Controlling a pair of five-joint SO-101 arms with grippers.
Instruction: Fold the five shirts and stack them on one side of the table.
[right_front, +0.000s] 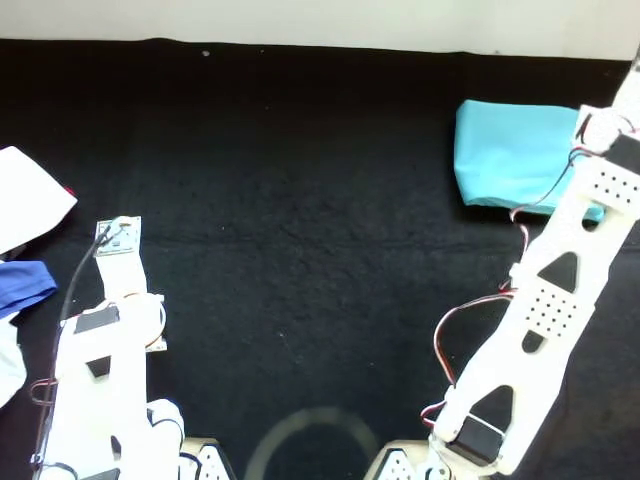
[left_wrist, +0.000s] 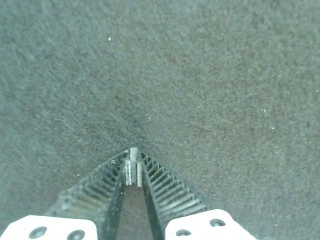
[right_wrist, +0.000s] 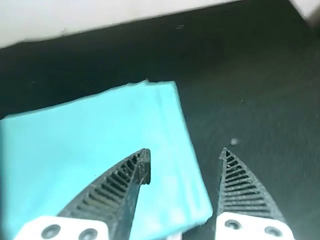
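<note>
Folded teal shirt (right_front: 510, 150) lies at 2 o'clock on the table (right_front: 300, 200), apparently as the base of the stack.

Right gripper (right_wrist: 185, 155) hangs over the shirt's corner, jaws spread, holding nothing. Left gripper (left_wrist: 132, 155) is pressed together and empty at 8 o'clock, near the loose white shirt (right_front: 30, 205) and blue shirt (right_front: 22, 285), probably next. The teal shirt's long axis runs 9 to 3; collar end unclear.

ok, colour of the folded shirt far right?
Plain turquoise; folded shirt shows best in right wrist view.
</note>
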